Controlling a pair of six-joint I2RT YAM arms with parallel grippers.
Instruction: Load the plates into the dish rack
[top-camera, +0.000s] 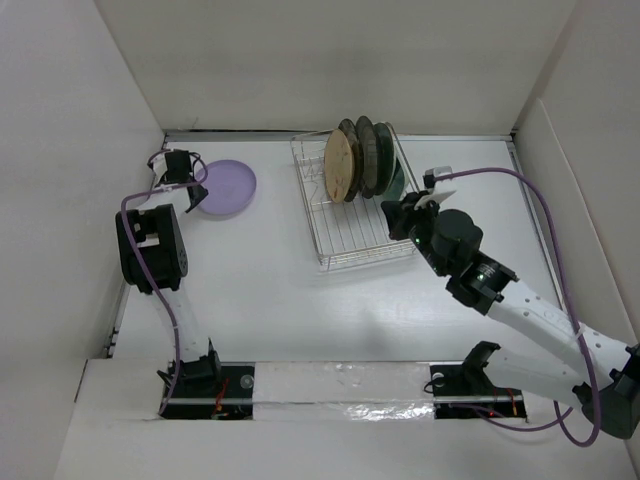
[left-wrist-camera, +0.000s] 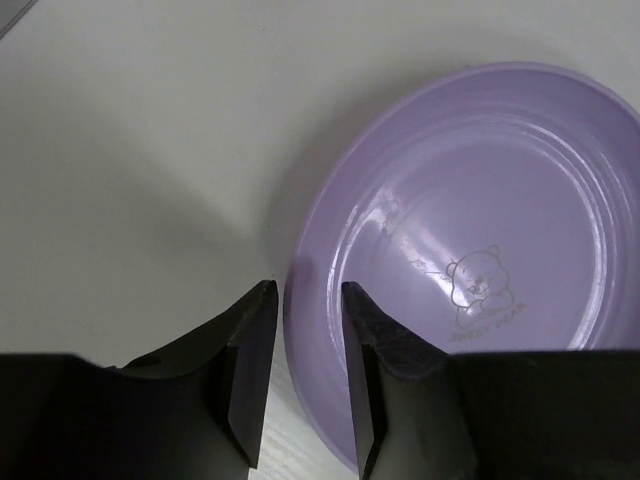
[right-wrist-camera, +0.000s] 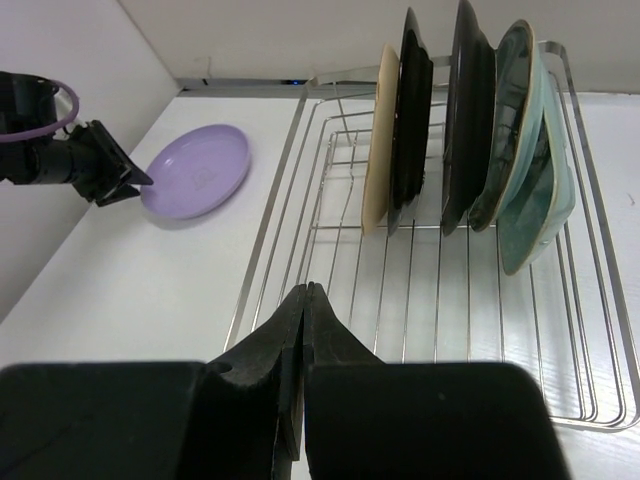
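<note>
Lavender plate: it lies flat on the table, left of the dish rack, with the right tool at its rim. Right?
No: the left tool is at its rim, as the left wrist view shows. The lavender plate does lie flat, left of the dish rack.

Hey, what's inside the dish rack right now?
Five plates stand on edge in the far half of the dish rack; the near rows hold nothing. They overlap, so most faces are hidden. The lavender plate lies outside, on the table.
</note>
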